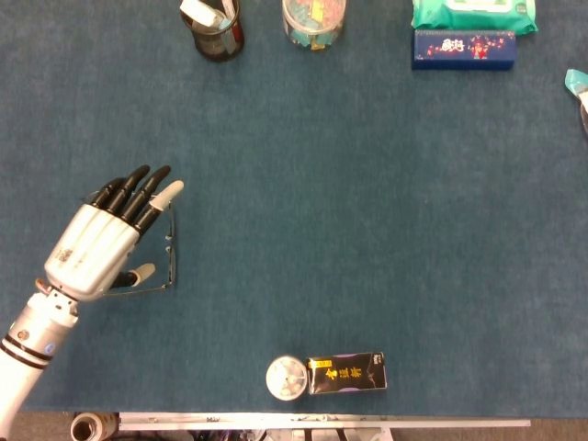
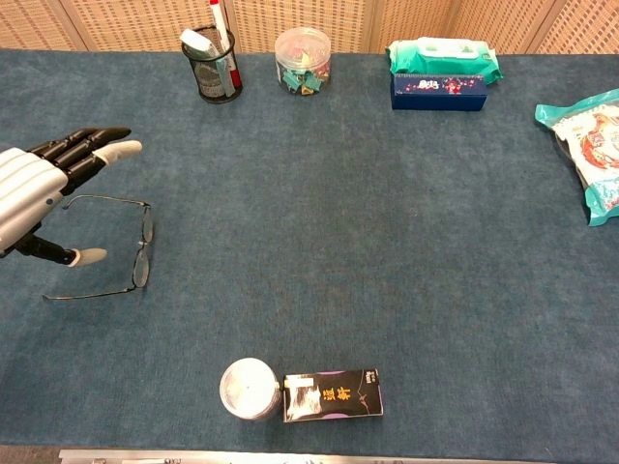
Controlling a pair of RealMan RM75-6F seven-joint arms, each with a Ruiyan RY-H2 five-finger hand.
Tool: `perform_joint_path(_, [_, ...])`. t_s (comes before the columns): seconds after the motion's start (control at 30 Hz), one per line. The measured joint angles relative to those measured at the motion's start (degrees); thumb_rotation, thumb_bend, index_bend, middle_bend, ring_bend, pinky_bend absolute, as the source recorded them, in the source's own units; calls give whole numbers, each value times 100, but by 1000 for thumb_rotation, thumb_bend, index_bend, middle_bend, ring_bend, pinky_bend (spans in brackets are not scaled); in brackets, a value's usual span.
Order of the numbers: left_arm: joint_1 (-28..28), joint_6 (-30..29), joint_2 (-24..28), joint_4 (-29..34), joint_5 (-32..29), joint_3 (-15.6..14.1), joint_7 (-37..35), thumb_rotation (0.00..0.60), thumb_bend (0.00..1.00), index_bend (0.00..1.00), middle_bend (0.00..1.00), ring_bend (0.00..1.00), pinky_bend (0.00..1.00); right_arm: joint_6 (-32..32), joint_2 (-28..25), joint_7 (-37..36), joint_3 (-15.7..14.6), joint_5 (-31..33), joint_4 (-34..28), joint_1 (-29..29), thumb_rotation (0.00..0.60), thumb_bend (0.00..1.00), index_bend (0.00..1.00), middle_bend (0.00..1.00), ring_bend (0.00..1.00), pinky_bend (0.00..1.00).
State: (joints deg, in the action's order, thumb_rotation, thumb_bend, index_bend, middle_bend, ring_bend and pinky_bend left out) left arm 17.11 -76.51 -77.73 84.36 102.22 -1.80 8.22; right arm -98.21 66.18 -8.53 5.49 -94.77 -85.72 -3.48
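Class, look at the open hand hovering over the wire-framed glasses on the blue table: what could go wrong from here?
1. The glasses are thin wire lying flat on the cloth; the left hand might press down and bend the frame.
2. Its spread fingers could fail to get under the thin arms and merely push the glasses across the cloth.
3. Fingertips closing over the lenses could smudge them.

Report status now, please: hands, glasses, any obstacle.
Left hand open above glasses, not gripping. Right hand not in view. Nothing beside the glasses in the way.

On my screen the blue table [image 2: 387, 242] carries glasses [image 2: 135, 253], a pen cup [image 2: 218, 75], a clear jar [image 2: 303, 60], wipes [image 2: 443, 55], a blue box [image 2: 437, 92], a snack bag [image 2: 592, 145], a tin [image 2: 250, 389] and a black box [image 2: 332, 394].
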Motion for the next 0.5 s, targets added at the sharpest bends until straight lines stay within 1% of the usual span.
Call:
perform_joint_path(0.23, [180, 147, -25, -44, -18, 16, 24, 600, 64, 0, 0, 3, 173, 52, 7, 14, 9, 27, -9, -21, 600, 207, 294, 419, 314, 304])
perform_joint_path(0.5, [293, 252, -160, -404, -61, -8, 46, 600, 64, 0, 0, 0, 173, 128, 4, 10, 28, 90, -17, -46, 600, 207, 294, 419, 314, 304])
